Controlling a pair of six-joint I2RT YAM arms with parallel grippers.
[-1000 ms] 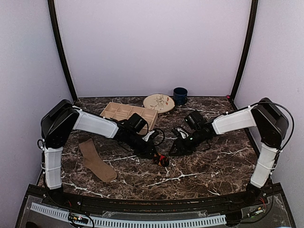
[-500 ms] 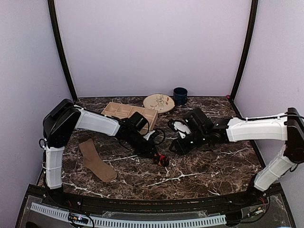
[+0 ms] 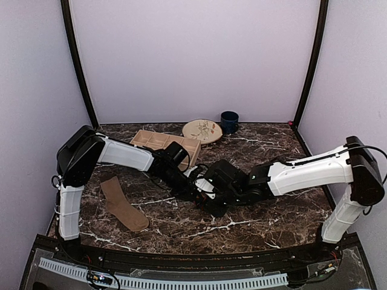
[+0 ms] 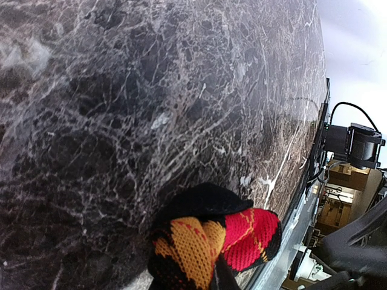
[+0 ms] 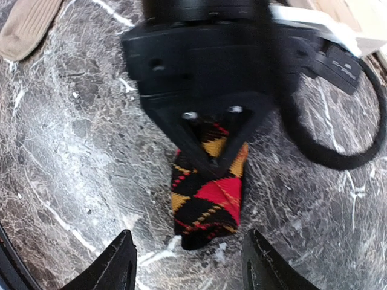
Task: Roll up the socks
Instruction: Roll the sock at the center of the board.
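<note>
A black, red and yellow argyle sock (image 5: 208, 202), folded into a short bundle, lies on the marble table. My left gripper (image 5: 210, 162) is shut on its upper end; in the left wrist view the sock (image 4: 211, 238) fills the bottom of the frame. My right gripper (image 5: 190, 269) is open, with its fingertips (image 5: 118, 266) on either side of the sock's free end, not touching it. In the top view both grippers meet mid-table, left gripper (image 3: 195, 193) and right gripper (image 3: 211, 204), hiding the sock. A tan sock (image 3: 124, 205) lies flat at the front left.
A wooden compartment tray (image 3: 163, 144) stands behind the left arm. A patterned plate (image 3: 202, 130) and a dark blue mug (image 3: 229, 121) are at the back. A black cable loops (image 5: 338, 151) beside the left gripper.
My right arm has swung left across the table and now hovers at the argyle sock with its jaws open. The left gripper has kept hold of the sock in place.
</note>
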